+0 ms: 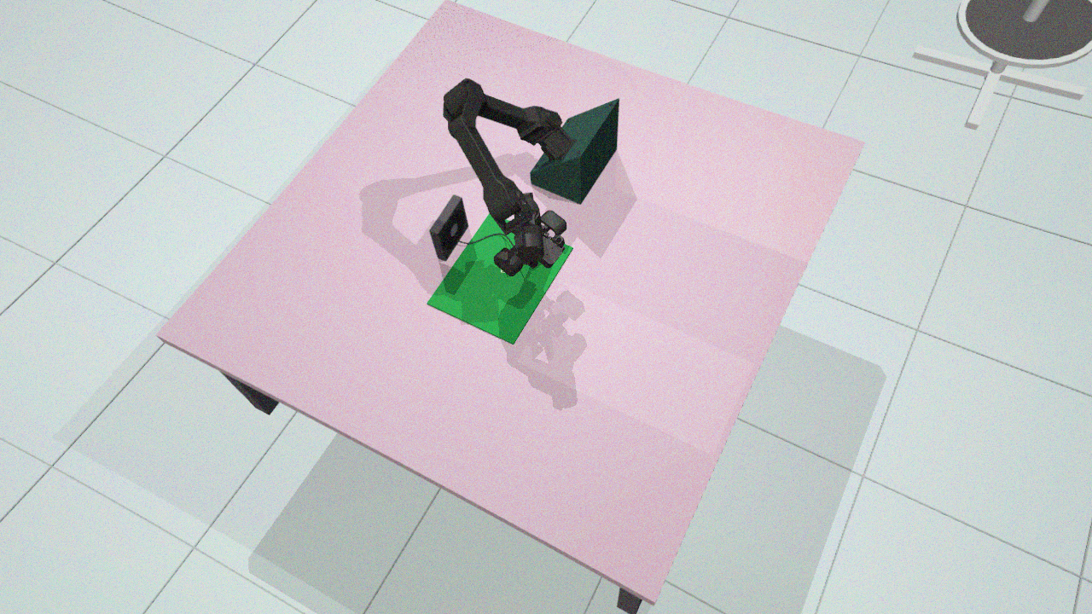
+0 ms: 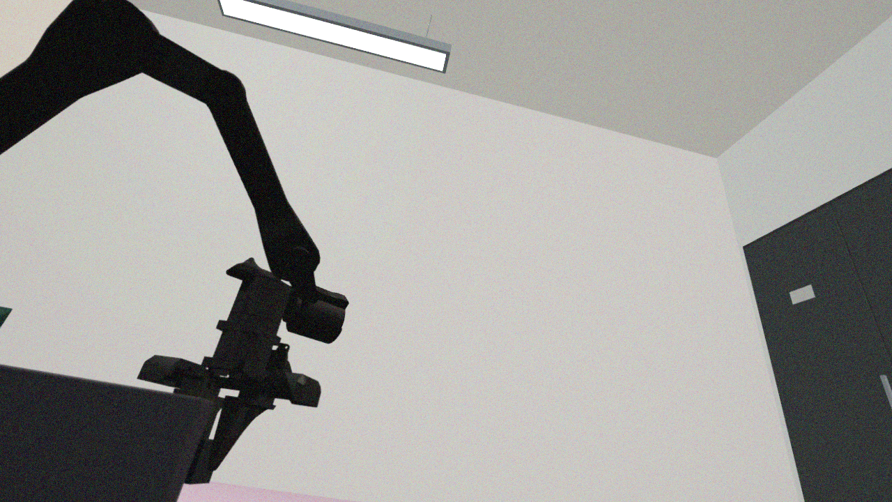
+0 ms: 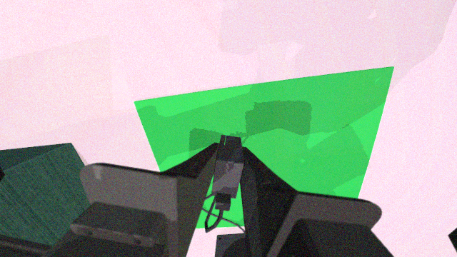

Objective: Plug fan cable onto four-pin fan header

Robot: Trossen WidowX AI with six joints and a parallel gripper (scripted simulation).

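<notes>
Your gripper point(image 3: 228, 157) is clamped on the small dark plug point(image 3: 227, 171), held above the green board point(image 3: 321, 114) on the pink bench point(image 1: 671, 228). The plug looks light, rigid and probably slick, so grip its flat sides squarely. Its thin cable point(image 3: 211, 218) is limp and will likely tug slightly toward the fan point(image 1: 447, 226), which stands at the board's far left. The four-pin header is hidden in the wrist view, and the exterior view shows only silhouettes.
</notes>
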